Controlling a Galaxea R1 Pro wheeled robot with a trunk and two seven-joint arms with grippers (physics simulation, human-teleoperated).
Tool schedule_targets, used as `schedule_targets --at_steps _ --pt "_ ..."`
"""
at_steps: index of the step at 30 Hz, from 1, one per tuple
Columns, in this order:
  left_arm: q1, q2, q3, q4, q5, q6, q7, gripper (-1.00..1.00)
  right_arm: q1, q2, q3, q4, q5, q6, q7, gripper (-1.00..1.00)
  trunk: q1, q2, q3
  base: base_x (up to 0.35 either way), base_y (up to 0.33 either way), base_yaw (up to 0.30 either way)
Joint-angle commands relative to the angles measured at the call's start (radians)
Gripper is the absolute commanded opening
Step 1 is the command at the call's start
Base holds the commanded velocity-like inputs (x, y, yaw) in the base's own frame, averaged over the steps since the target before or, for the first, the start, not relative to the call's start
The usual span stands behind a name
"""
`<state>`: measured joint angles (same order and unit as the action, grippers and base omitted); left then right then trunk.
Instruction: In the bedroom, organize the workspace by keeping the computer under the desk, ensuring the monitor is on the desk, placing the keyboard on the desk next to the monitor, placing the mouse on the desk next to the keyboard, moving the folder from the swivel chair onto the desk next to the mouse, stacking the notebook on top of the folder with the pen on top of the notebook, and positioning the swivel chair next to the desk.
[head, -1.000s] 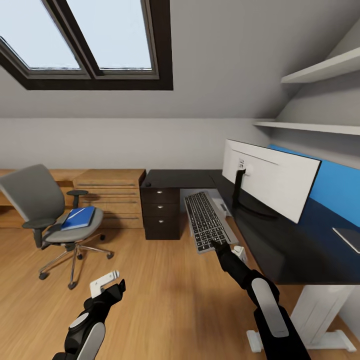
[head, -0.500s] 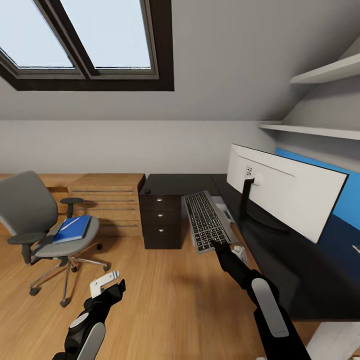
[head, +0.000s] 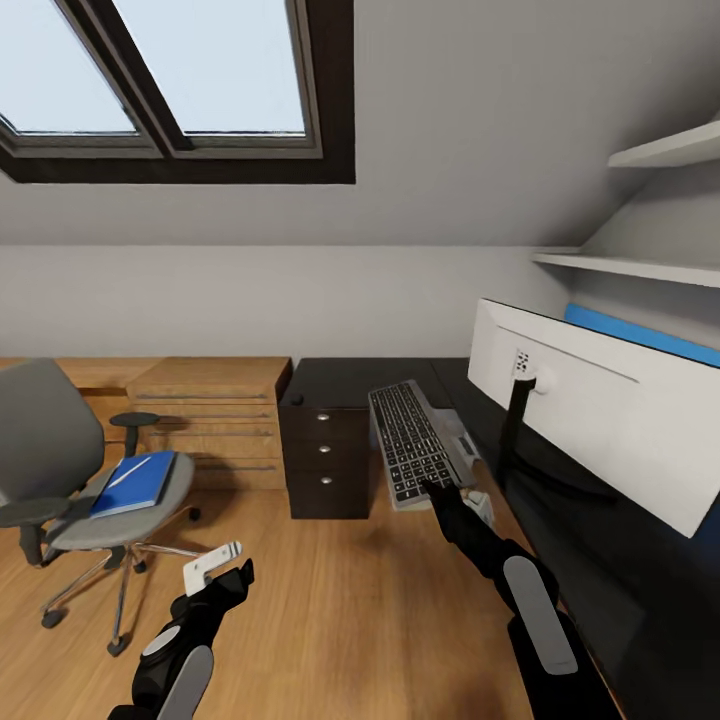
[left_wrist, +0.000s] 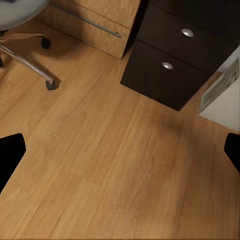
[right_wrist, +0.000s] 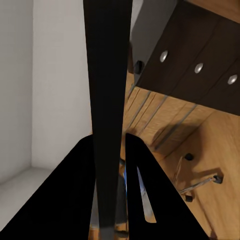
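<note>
While my right tool stays clamped on the near short edge of the keyboard, the whole move turns on how that slab sits against the bench: it hangs in the air just off the bench's front edge, its long axis running away from me toward the back wall, with the glossy black top lying to my right. Largest on that top is the monitor, pale back toward me, and its stand takes up the middle, so the open room I judge usable is the strip between stand and front edge. Farther left, the swivel chair carries the folder, well apart from the bench. My left tool hovers over bare floor, fingers spread and empty.
</note>
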<state>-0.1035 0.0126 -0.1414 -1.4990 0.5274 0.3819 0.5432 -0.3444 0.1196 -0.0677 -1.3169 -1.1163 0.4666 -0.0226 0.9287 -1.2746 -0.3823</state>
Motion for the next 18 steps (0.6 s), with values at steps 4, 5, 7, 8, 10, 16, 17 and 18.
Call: schedule_targets --at_steps 4,5,7,8,10,16,17,18 --pt "-0.001 0.001 -0.003 -0.001 0.008 0.002 0.009 1.0 -0.001 0.0 -0.003 0.0 -0.011 0.011 0.003 -1.0 -0.015 0.028 0.011 0.329 0.092 0.0" --pt "-0.001 0.001 -0.003 -0.001 0.008 0.002 0.009 1.0 -0.001 0.0 -0.003 0.0 -0.011 0.011 0.003 -1.0 -0.019 0.035 0.015 0.329 0.092 0.0" --pt "-0.001 0.001 -0.003 -0.001 0.008 0.002 0.009 1.0 -0.001 0.0 -0.003 0.001 -0.011 0.012 0.003 -1.0 -0.026 0.049 0.021 0.329 0.092 0.0" --pt "-0.001 0.002 -0.003 -0.001 0.008 0.002 0.009 1.0 -0.001 0.0 -0.003 0.001 -0.011 0.012 0.003 -1.0 -0.03 0.056 0.024 0.329 0.092 0.0" --pt "-0.001 0.001 -0.003 -0.001 0.008 0.002 0.009 1.0 -0.001 0.0 -0.003 0.001 -0.011 0.013 0.003 -1.0 -0.038 0.07 0.03 0.329 0.092 0.0" --pt "-0.001 0.002 -0.003 -0.001 0.008 0.002 0.009 1.0 -0.001 0.001 -0.003 0.001 -0.014 0.015 0.001 -1.0 -0.061 0.112 0.049 0.329 0.091 0.0" --pt "-0.001 0.002 -0.003 -0.001 0.008 0.002 0.009 1.0 -0.001 0.001 -0.004 0.001 -0.014 0.014 0.001 -1.0 -0.065 0.119 0.052 0.329 0.083 0.0" --pt "-0.001 0.001 -0.003 -0.002 0.008 0.002 0.008 1.0 -0.001 0.001 -0.004 0.001 -0.014 0.014 0.001 -1.0 -0.068 0.126 0.055 0.329 0.078 0.0"
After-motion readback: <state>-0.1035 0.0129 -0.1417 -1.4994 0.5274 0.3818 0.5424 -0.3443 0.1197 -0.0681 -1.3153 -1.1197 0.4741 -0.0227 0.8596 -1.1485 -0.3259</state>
